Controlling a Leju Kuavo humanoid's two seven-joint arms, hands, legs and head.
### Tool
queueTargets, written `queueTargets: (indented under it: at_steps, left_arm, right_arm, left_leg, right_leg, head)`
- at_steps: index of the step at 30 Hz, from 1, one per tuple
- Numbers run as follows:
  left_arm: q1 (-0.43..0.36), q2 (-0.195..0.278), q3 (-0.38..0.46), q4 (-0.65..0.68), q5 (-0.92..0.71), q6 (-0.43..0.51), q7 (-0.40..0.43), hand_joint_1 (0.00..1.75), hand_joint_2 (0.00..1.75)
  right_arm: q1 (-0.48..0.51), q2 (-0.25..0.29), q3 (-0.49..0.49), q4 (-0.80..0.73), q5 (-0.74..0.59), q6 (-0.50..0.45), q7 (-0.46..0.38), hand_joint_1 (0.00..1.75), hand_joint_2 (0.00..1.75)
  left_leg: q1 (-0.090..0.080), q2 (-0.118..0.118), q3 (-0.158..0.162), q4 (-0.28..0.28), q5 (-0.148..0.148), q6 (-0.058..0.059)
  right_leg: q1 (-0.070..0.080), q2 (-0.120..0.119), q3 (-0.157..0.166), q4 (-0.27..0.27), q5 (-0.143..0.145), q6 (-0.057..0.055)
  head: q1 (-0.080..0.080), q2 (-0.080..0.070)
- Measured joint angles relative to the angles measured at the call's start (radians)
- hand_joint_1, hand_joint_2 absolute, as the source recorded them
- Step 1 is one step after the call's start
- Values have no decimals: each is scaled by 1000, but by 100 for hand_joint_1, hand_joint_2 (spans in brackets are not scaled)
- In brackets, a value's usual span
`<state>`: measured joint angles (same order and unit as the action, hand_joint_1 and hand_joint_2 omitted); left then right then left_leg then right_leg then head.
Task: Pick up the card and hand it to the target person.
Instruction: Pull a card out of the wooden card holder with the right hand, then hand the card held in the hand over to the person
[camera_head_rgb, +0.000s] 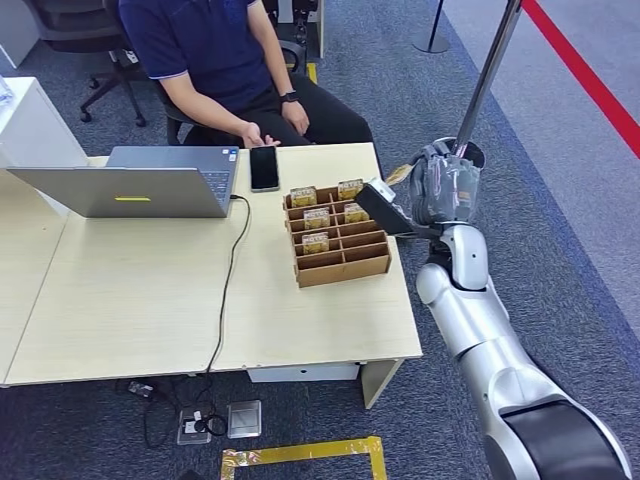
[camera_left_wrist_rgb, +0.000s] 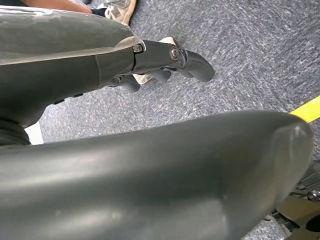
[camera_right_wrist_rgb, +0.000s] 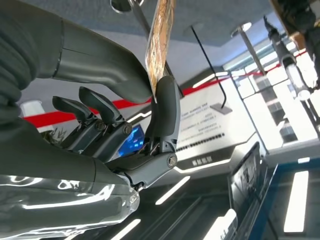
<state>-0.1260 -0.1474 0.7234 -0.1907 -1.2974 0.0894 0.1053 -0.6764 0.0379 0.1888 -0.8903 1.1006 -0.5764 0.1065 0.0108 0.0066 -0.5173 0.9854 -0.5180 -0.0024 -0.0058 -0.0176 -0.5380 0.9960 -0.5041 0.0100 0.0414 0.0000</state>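
Observation:
My right hand (camera_head_rgb: 445, 185) is raised just off the table's right edge, beside the brown card rack (camera_head_rgb: 373, 265). It pinches a tan patterned card (camera_right_wrist_rgb: 160, 40) between the thumb and a finger; the other fingers (camera_right_wrist_rgb: 94, 107) are curled below. In the head view an edge of the card (camera_head_rgb: 398, 173) pokes out left of the hand. Several more cards (camera_head_rgb: 315, 217) stand in the rack's slots. The person (camera_head_rgb: 219, 50) sits at the far side of the table, one hand (camera_head_rgb: 256, 135) resting on its edge. My left hand (camera_left_wrist_rgb: 181, 60) hangs over the carpet, holding nothing, fingers loosely extended.
A black phone (camera_head_rgb: 264, 167) lies on the table between the person and the rack. A grey laptop (camera_head_rgb: 136, 180) stands open at the left, its cable (camera_head_rgb: 226, 290) trailing over the front edge. A metal post (camera_head_rgb: 487, 75) rises right behind my right hand.

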Motion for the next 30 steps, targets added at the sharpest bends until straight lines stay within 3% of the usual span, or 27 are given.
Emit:
queueTargets:
  at_steps: [18,23,30]
  left_arm:
    - [-55,-15,-31,0,-22,-39,29,0,0]
    - [-73,-25,-49,0,-32,-39,30,0,0]
    - [-81,-43,-65,0,-34,-24,28,0,0]
  right_arm:
    - [-65,26,-29,-18,67,-39,41,175,175]
    - [-186,49,-29,103,170,-56,112,175,175]
    - [-290,81,-31,268,209,-102,149,175,175]
  left_leg:
    - [0,0,-1,0,0,0]
    - [0,0,0,0,1,0]
    - [0,0,-1,0,1,-1]
  right_leg:
    - [0,0,0,1,0,0]
    - [0,0,0,1,1,0]
    - [0,0,0,1,1,0]
  head:
    - [0,0]
    - [0,0]
    - [0,0]
